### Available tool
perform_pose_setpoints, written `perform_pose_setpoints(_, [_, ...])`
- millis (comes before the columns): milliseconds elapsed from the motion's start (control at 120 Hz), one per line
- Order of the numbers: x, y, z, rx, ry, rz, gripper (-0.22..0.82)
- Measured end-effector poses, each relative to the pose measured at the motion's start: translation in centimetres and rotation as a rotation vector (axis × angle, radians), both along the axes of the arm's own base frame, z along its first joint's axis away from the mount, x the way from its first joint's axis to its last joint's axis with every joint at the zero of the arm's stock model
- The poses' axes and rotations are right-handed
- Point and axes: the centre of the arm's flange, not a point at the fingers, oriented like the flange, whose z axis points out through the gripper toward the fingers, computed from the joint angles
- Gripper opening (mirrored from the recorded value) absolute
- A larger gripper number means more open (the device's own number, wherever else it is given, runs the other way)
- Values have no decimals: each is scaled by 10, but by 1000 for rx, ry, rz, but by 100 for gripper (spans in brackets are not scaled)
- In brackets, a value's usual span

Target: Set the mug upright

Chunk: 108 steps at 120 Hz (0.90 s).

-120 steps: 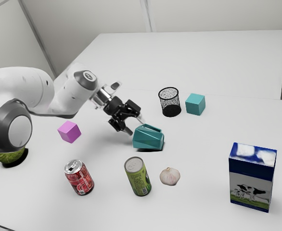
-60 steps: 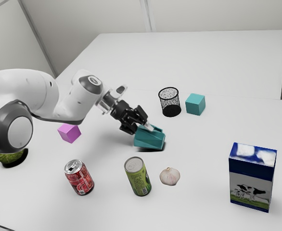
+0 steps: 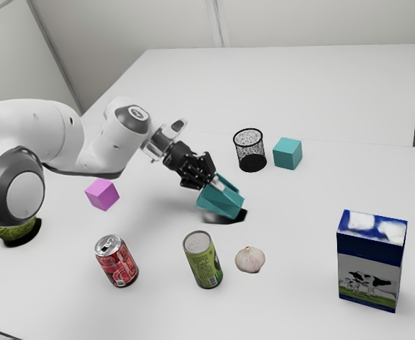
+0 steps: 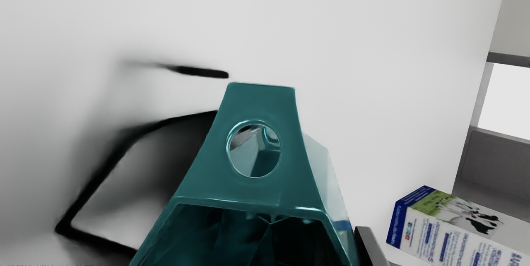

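One teal mug (image 3: pixel 219 203) is tilting with its mouth toward the pincer (image 3: pixel 209 183), which is clamping it above the surface (image 3: pixel 299 227), between the near green can (image 3: pixel 205 263) and the far wire basket (image 3: pixel 251 151).

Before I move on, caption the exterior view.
Teal mug tilted at the black tool, green can and garlic bulb nearby.

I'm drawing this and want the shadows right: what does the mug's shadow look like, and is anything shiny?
Wrist view: thick black shadow lines beside the mug, fading into soft grey; glints edge its round hole. Exterior view: a dark patch beneath the mug.
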Motion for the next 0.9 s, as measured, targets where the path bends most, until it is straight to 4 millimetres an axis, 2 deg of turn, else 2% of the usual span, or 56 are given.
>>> perform_pose_setpoints(200, [-4,0,51,77,-78,-35,-17])
perform_pose_setpoints(392, [-19,8,94,354,-140,-152,-17])
perform_pose_setpoints(492, [-45,7,98,520,-151,-228,-17])
perform_pose_setpoints(558, [-54,8,97,634,-164,-279,-17])
perform_pose_setpoints(725, [-56,11,85,864,-170,-363,-18])
perform_pose_setpoints(900, [-53,14,72,955,-146,-349,-18])
